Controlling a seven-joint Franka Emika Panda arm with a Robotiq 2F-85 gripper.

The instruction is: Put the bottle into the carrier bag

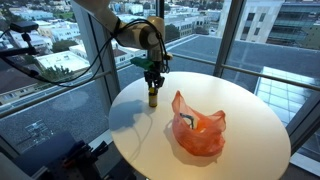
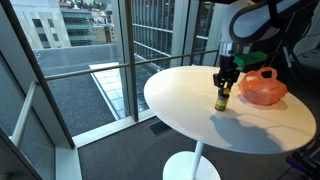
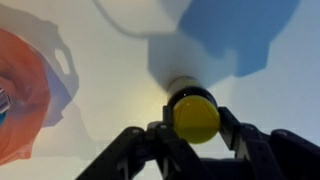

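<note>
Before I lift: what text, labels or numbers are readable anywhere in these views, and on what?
No text is readable in any view.
The bottle is too small and blurred in both exterior views to read its label; the wrist view shows only its plain yellow cap.
The carrier bag shows no lettering.

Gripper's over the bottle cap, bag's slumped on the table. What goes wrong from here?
1. The gripper flanks only the yellow cap. With a hold that high, the bottle may swing or slip.
2. The orange carrier bag is slumped and unsupported, so the bottle could shove it aside or catch its rim.
3. The bottle stands fairly near the round table's edge, so a knock might send it off.
</note>
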